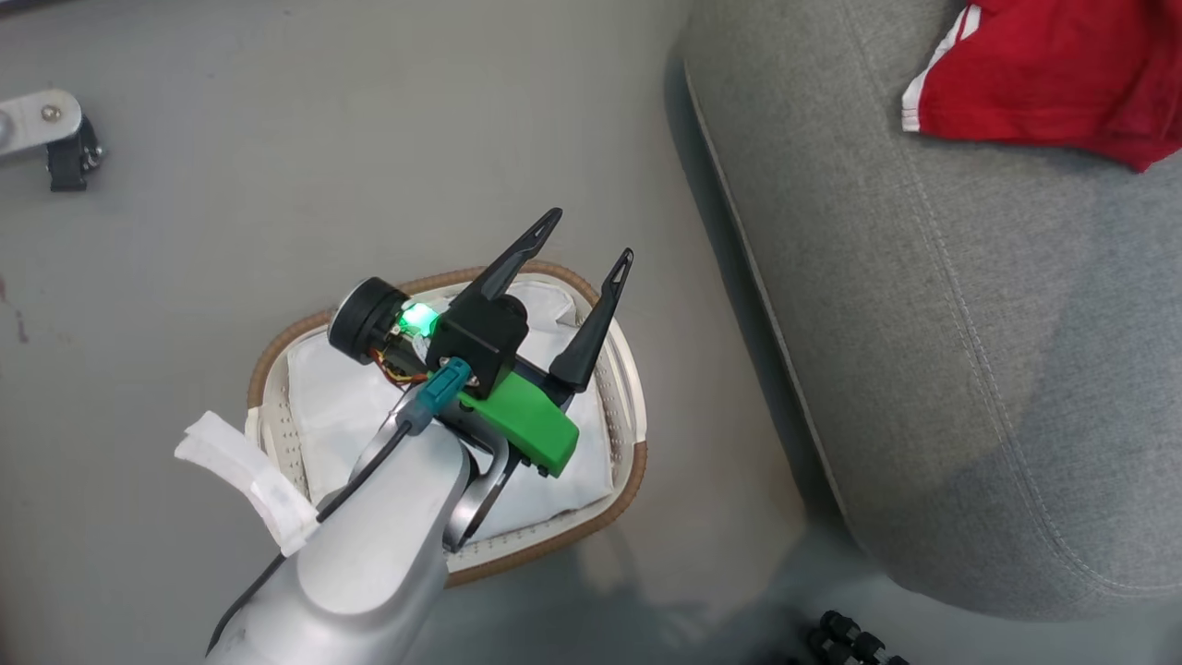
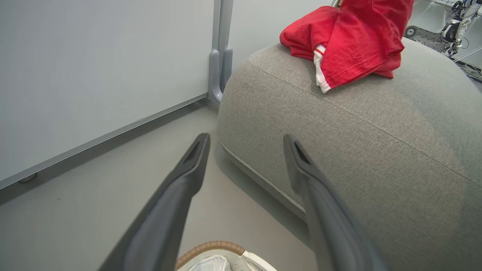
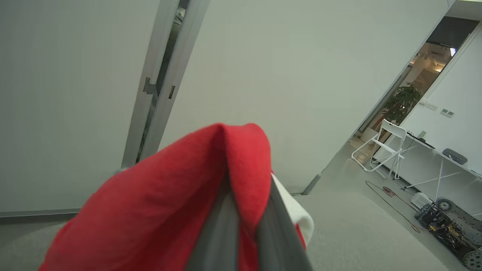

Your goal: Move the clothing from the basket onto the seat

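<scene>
The red clothing (image 1: 1043,74) with white stripes at its hem rests on the grey seat (image 1: 970,351) at the upper right, running off the frame. In the left wrist view the clothing (image 2: 350,41) sits on the seat (image 2: 357,158) and rises past the top edge. My right gripper (image 3: 244,203) is shut on the red clothing (image 3: 150,210), which drapes over its fingertips, white trim (image 3: 297,214) beside them. My left gripper (image 1: 586,242) hovers open and empty over the basket (image 1: 277,351). Inside the basket I see just the white liner (image 1: 342,397). The left gripper (image 2: 246,139) points at the seat's edge.
Grey floor lies between the basket and the seat. A metal bracket (image 1: 42,129) sits at the far left and black parts (image 1: 850,642) at the bottom. A wall with a grey post (image 2: 220,56) stands behind the seat. A white folding chair (image 3: 384,150) and a wheeled base (image 3: 452,226) stand off to one side.
</scene>
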Robot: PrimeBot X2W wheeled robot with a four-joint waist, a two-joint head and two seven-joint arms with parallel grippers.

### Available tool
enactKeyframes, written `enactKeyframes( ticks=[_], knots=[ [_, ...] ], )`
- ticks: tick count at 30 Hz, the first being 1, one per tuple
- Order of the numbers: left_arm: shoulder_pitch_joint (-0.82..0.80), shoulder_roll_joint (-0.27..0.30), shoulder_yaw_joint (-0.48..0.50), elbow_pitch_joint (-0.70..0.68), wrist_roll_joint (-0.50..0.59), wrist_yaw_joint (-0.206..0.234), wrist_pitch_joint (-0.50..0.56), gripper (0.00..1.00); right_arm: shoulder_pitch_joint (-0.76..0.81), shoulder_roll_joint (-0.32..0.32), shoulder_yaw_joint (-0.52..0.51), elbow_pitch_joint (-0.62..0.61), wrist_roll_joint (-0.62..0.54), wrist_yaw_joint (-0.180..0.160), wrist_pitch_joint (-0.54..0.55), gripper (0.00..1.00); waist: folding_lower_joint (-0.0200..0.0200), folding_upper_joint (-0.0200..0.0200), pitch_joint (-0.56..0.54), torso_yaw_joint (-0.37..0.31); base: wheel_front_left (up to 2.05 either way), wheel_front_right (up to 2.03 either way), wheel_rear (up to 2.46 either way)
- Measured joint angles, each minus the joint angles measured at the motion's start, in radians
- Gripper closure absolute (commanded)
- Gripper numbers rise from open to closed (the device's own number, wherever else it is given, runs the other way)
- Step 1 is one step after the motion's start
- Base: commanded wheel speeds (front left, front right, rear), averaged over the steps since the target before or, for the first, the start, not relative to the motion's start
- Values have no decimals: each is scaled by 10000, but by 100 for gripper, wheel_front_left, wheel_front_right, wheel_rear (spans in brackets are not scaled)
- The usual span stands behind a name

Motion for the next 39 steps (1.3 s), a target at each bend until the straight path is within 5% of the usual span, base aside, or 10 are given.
enactKeyframes(
  ticks=[12, 14, 15, 16, 25, 39],
  knots=[
    [16, 382, -46, -464, 15, 171, 314, 0, 1196, 1210, -460, 869, -326, 0, 0, 100, 0, 0, 702, -91, 0, 0, 0],
    [38, 403, -56, -491, -6, 180, 314, 0, 1297, 1331, -466, 851, -382, 0, 0, 63, 0, 0, 647, -129, 0, 0, 0],
    [49, 414, -59, -504, -40, 180, 311, 0, 1371, 1404, -466, 842, -395, 0, 0, 15, 0, 0, 605, -150, 0, 0, 0],
    [63, 418, -63, -514, -73, 178, 299, 0, 1451, 1450, -466, 815, -410, 0, 0, 0, 0, 0, 565, -166, 0, 0, 0],
    [378, 408, -67, -311, -385, 153, 105, 0, 2434, 1758, 61, 500, -370, 0, 0, 0, -1, 0, -201, -327, 0, 0, 0],
    [1364, -278, 903, 485, -1233, 401, -232, 0, 3340, 957, 930, 169, 15, 0, 0, 0, -1, 0, -2387, -182, 0, 0, 0]
  ],
)
